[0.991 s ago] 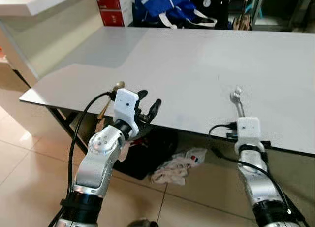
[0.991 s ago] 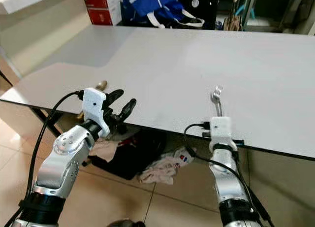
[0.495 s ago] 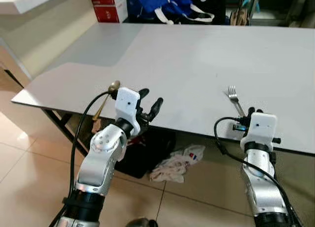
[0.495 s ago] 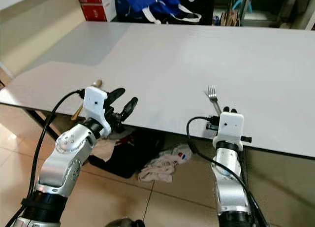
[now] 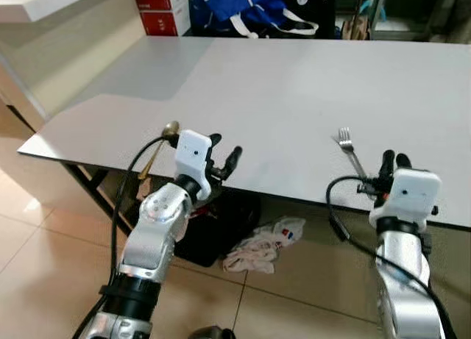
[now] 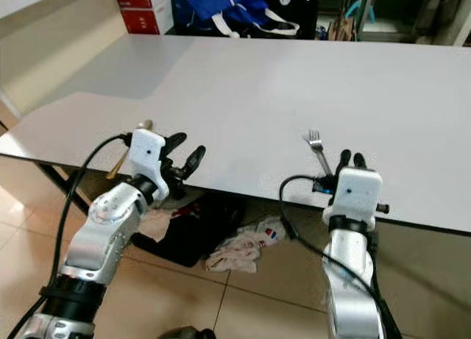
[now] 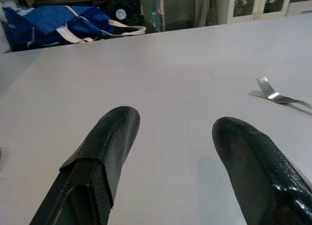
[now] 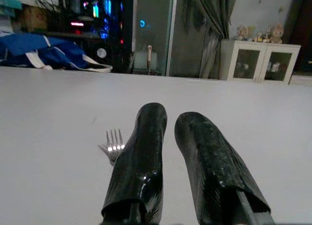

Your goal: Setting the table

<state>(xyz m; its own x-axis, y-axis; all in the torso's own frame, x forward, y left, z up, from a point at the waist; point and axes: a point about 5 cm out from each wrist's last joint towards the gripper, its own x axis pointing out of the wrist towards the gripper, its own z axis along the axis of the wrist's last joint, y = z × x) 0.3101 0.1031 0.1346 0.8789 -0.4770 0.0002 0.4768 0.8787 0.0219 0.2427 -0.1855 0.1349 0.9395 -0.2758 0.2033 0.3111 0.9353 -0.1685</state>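
Here the fork lies flat on the white table, close to the near edge, tines pointing away from the robot and its handle running back toward the right gripper. It appears still to be picked up and placed as part of the place setting, which would explain why it rests alone on the bare top. The right gripper hovers at the table edge just beside the handle end, on its outer side; in the right wrist view its two black fingers stand nearly together with only a narrow gap, gripping nothing, and the fork's tines peek out beyond the left finger, so the fork lies ahead and slightly to the side, not between the fingers. The left gripper sits at the near edge well apart from the fork, fingers spread wide and empty. A gold spoon shows just beside the left wrist, its bowl near the table edge; whether it rests on the table or hangs beside it I cannot tell.
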